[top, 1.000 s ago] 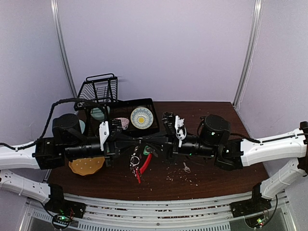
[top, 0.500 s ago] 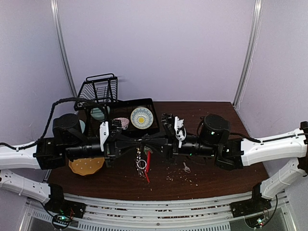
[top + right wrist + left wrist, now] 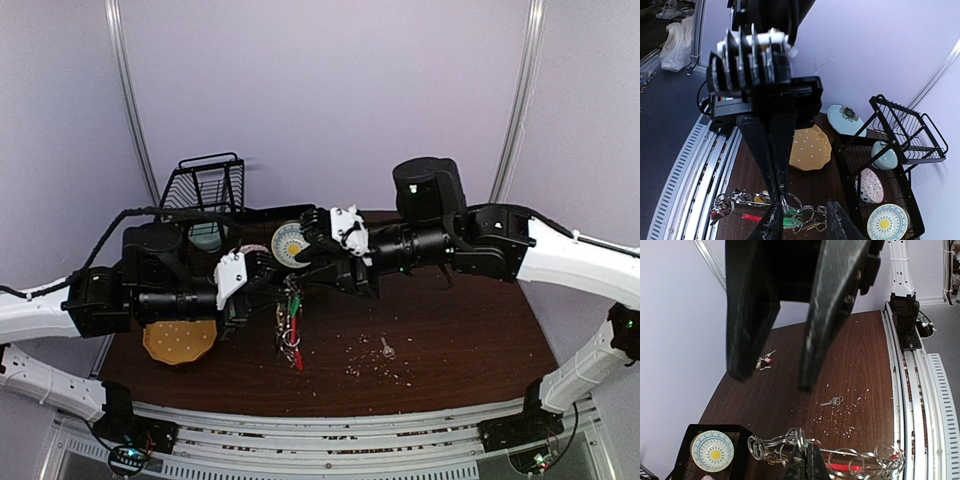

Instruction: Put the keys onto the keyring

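Keyring [image 3: 290,325] hangs at centre of top view, pinched by its wire loops in left gripper [image 3: 802,465], jaws fully clamped. Probably light; limp chain, slick hard metal, prone to swing. Best hold: stiff ring, not red clip [image 3: 297,362]. Left arm reaches level from left edge. Right gripper [image 3: 805,222] half-parted, empty, just beside bunch, arm raised from right. Loose key [image 3: 387,348] on table [image 3: 480,330], lower right of centre

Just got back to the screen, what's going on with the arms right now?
The left hand is shut on the top of the keyring, and the bunch hangs down from it over the table. The right hand sits right at the ring with its jaws open, gripping nothing. One loose key lies on the table, not yet on the ring.
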You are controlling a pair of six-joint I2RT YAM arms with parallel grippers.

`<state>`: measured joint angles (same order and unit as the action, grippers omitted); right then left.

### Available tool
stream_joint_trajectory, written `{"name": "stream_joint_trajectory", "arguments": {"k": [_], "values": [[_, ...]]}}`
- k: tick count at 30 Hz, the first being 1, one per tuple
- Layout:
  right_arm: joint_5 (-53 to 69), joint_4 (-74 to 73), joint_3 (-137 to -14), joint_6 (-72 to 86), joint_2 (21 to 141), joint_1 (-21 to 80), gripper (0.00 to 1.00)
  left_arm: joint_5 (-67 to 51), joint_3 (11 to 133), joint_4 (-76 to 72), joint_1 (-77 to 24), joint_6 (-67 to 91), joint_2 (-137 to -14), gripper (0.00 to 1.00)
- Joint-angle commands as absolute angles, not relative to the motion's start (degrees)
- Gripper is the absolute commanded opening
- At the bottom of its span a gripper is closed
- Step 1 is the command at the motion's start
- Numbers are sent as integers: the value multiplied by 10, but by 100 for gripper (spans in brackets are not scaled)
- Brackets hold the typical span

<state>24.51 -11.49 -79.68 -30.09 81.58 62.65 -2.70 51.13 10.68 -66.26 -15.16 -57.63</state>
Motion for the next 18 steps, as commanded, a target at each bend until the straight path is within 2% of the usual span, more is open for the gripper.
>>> {"name": "stream_joint_trajectory", "arguments": {"k": [1, 11, 18], "values": [[282, -222, -837, -340, 861, 627, 30, -22, 538, 94, -664, -164, -578, 0], [273, -200, -848, -319, 879, 627, 16, -34, 540, 89, -664, -167, -580, 0], [275, -201, -860, -315, 891, 628, 19, -41, 540, 88, -664, -170, -582, 0]]}}
